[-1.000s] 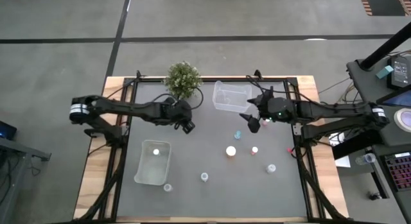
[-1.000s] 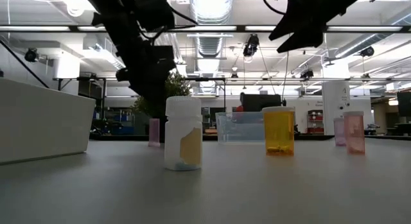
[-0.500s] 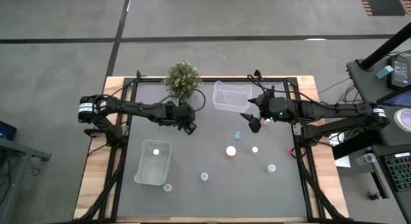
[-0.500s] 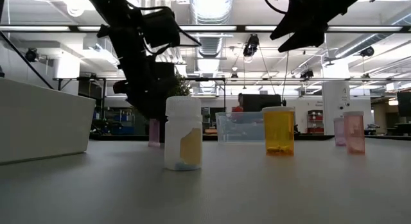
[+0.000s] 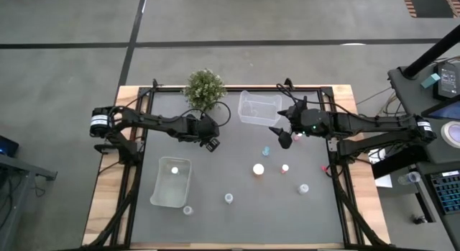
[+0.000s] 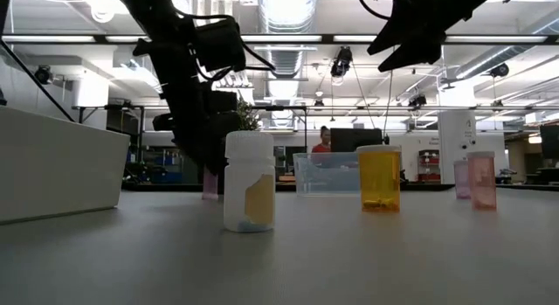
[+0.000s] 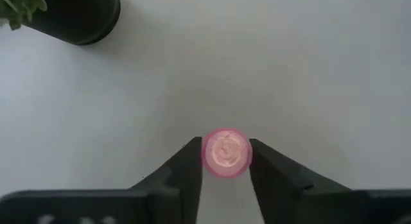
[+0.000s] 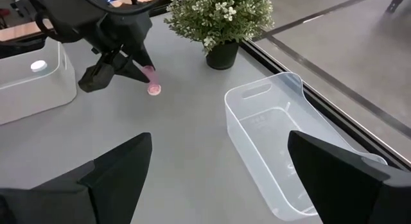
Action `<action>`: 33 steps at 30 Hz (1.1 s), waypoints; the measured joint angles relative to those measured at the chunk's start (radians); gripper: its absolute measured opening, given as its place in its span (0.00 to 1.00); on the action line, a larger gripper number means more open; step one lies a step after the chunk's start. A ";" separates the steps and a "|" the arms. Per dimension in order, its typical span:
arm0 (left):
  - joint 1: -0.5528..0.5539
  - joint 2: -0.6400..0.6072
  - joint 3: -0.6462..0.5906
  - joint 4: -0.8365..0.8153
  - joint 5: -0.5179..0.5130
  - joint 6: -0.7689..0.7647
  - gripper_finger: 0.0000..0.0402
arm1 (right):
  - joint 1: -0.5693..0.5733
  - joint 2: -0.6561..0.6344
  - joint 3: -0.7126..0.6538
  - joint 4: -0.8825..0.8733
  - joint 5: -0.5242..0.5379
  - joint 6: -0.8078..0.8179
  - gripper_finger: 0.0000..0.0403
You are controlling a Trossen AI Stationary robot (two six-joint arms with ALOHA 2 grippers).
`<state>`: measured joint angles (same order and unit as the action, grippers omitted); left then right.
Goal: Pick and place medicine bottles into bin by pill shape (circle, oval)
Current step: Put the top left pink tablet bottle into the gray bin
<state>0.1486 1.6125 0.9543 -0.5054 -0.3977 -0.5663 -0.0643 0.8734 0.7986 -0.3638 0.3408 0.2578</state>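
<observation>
My left gripper [image 5: 212, 144] is shut on a small pink bottle [image 7: 226, 153] just in front of the potted plant [image 5: 205, 88]. The bottle also shows in the right wrist view [image 8: 152, 81]. My right gripper [image 5: 282, 139] hangs open and empty above the table, near the clear bin [image 5: 259, 107] at the far side. Other small bottles stand on their bases on the mat: a pale blue one [image 5: 266, 150], an orange one [image 5: 258, 169], a pink one [image 5: 285, 167] and several more toward the near edge. One bottle [image 5: 173, 170] lies in the left bin [image 5: 159, 193]. My left gripper pinches the pink bottle between its two fingers, one on each side of its round body [image 7: 209, 152]. The fingers [image 8: 131, 68] come slanting down from above. The bottle stands about upright. I cannot tell whether its base is on the mat.
The plant's dark pot [image 7: 80, 15] stands close beyond my left gripper. In the low view a white bottle [image 6: 249, 181] stands nearest, with an orange one [image 6: 379, 178] and pink ones [image 6: 480, 179] to its right. A person [image 6: 325, 139] shows far behind the table.
My left arm has sunk a little and shifted slightly toward the table's right, so that its gripper is now around the pink bottle. My right arm has kept still.
</observation>
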 joint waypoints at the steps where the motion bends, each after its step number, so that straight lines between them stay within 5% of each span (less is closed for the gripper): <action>1: 0.000 -0.001 0.000 -0.001 0.000 0.000 0.20 | 0.000 0.000 0.000 0.000 0.000 0.000 0.89; 10: -0.011 -0.046 0.001 -0.004 -0.003 0.009 0.20 | 0.000 0.000 -0.002 -0.005 0.000 -0.010 0.89; 14: -0.061 -0.139 -0.001 0.147 -0.015 0.124 0.21 | 0.001 0.005 -0.034 0.043 0.000 -0.042 0.89; 20: -0.169 -0.278 -0.074 0.706 0.002 0.459 0.21 | 0.001 0.027 -0.159 0.312 -0.054 -0.102 0.89; 24: -0.197 -0.308 -0.171 1.208 0.250 0.692 0.21 | 0.004 0.031 -0.237 0.578 -0.160 -0.200 0.89; 27: -0.195 -0.275 -0.241 1.609 0.467 0.746 0.21 | 0.010 0.032 -0.285 0.811 -0.242 -0.279 0.89; 33: -0.183 -0.183 -0.268 1.958 0.490 0.760 0.21 | 0.010 0.017 -0.300 0.986 -0.276 -0.350 0.89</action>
<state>-0.0341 1.4299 0.6858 1.4529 0.0920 0.1934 -0.0544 0.8902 0.4990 0.6226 0.0648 -0.0920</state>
